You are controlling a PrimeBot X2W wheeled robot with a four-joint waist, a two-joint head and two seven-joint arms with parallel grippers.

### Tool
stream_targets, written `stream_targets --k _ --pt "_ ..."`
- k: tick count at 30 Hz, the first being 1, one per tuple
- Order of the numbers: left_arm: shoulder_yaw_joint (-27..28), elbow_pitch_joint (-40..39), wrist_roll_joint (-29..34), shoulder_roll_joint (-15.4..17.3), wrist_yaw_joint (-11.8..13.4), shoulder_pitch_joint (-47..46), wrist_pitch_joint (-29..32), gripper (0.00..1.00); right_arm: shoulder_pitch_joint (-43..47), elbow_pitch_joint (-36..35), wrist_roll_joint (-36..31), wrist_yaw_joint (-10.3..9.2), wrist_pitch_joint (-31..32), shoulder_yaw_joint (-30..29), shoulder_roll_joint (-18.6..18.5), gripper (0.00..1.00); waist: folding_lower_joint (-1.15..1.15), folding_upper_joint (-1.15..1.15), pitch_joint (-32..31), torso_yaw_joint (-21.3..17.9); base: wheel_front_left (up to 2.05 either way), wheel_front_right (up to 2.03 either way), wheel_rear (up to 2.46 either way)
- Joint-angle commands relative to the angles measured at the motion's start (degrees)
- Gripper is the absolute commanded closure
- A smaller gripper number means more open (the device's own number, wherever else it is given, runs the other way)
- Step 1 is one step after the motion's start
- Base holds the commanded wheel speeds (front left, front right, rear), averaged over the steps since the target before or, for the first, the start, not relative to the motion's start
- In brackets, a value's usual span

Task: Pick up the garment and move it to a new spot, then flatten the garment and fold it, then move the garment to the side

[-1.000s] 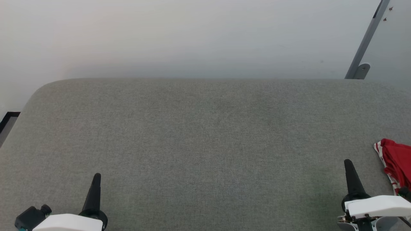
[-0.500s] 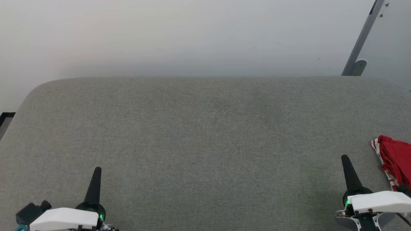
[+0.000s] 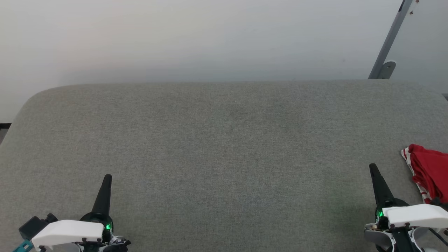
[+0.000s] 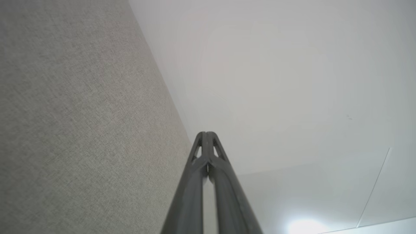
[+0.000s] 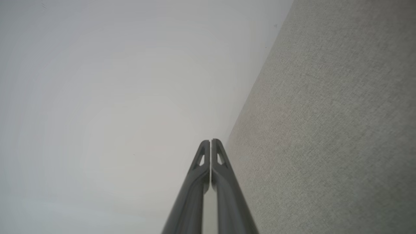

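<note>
The garment, a bunched red cloth with red-and-white striped trim, lies at the right edge of the grey padded surface and is cut off by the head view's border. My right gripper stands just left of it, shut and empty, apart from the cloth. At the lower left my left gripper is also shut and holds nothing. In the left wrist view the left gripper has its fingers pressed together. The right gripper in the right wrist view shows the same. Both point toward the pale wall.
A pale wall rises behind the surface's rounded far edge. A grey metal bar leans at the back right. The surface's left rounded corner drops off to a dark floor strip.
The camera has shifted, so the whole scene sits a little higher and further left in the picture. Both grippers stay shut, with more of their white wrists in view.
</note>
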Motion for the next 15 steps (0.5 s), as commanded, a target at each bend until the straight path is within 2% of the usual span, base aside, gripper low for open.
stream_targets --k 1,15 --pt "0.4 -0.1 -1.5 0.0 0.1 -1.2 0.5 1.00 -1.1 -0.5 1.3 0.02 0.4 0.1 0.1 1.00 0.00 0.00 0.1 -0.1 0.00 0.00 0.00" --pt "1.2 0.4 -6.2 -1.0 0.1 -2.8 2.2 1.00 -1.8 -0.6 7.5 0.01 2.1 0.3 0.3 1.00 0.00 0.00 0.6 -0.8 0.00 0.00 0.00"
